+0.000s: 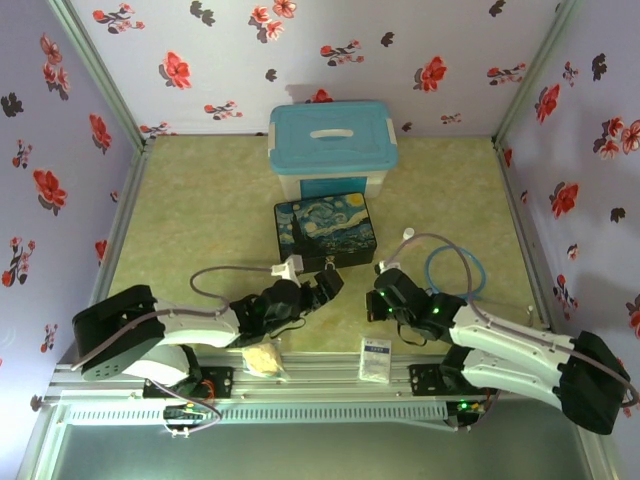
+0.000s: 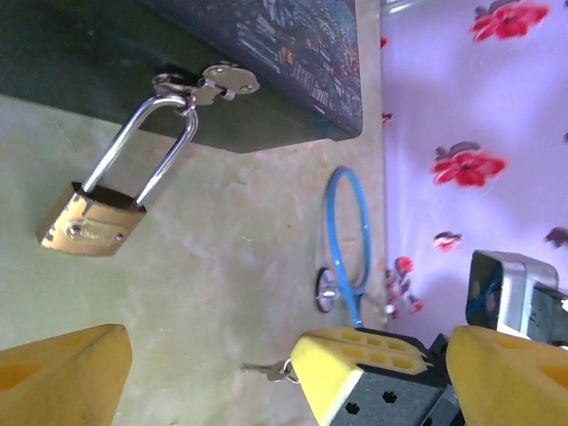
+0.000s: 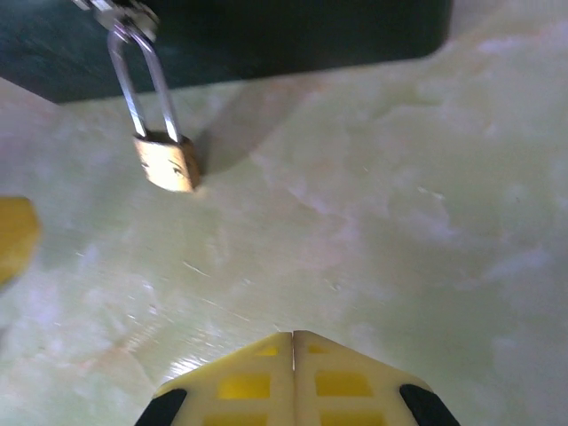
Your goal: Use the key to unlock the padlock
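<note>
Here the left claw point(image 1: 328, 284) gapes near the padlock point(image 2: 89, 222) at the box point(image 1: 325, 230) edge; the right claw point(image 3: 293, 342) pinches the key point(image 2: 266, 369).

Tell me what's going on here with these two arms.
The padlock hangs by its closed shackle from the hasp of the painted dark-blue box. The right gripper is shut on the small key, which has not reached the lock. The left gripper is open beside it, holding nothing.
</note>
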{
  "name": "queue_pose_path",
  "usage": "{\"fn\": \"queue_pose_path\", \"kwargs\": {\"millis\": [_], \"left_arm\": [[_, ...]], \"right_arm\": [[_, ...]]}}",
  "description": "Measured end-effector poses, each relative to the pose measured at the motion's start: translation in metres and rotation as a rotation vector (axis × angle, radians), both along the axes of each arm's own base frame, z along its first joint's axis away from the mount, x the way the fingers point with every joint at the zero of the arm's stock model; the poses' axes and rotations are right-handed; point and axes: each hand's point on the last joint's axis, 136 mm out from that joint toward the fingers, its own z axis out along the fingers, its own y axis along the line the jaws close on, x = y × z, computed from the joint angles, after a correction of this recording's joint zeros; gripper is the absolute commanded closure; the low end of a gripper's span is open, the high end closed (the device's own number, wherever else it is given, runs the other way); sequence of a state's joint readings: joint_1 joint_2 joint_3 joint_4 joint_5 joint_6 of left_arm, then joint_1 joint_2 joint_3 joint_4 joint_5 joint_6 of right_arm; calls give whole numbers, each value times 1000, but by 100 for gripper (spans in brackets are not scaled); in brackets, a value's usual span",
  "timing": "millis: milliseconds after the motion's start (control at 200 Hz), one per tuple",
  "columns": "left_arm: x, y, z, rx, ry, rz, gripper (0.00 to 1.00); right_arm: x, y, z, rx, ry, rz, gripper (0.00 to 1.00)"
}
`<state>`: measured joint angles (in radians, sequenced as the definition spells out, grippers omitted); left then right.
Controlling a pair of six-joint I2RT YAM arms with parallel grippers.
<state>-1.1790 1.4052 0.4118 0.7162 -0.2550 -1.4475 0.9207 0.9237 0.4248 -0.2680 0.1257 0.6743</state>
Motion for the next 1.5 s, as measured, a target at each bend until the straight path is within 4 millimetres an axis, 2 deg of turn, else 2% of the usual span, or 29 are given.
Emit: {"fn": "queue_pose_path", "kwargs": {"millis": [220,315,520,790,960,1070,1275,1395,1500], "left_arm": [[3,0,32,-251,91,104,3],[2,0,45,-339,126,118,3],[-4,2,49,-414,189,145,0],[0,4,49,-488,225,190,0],[3,4,50,-516,222,209,7],[4,6,49,-518,216,222,13],[6,11,47,-511,209,242,17],[6,11,45,-502,206,244,28],[7,10,42,-494,203,244,31]], "right_arm": [[19,29,51,161,-107,4,100],[26,44,64,229,-136,14,100],[27,75,79,335,-172,63,100],[24,97,100,441,-216,114,100],[15,103,95,472,-208,151,100],[10,100,87,467,-192,151,100],[4,88,93,494,-211,144,100],[4,86,94,494,-215,139,100],[5,85,91,487,-215,134,100]]}}
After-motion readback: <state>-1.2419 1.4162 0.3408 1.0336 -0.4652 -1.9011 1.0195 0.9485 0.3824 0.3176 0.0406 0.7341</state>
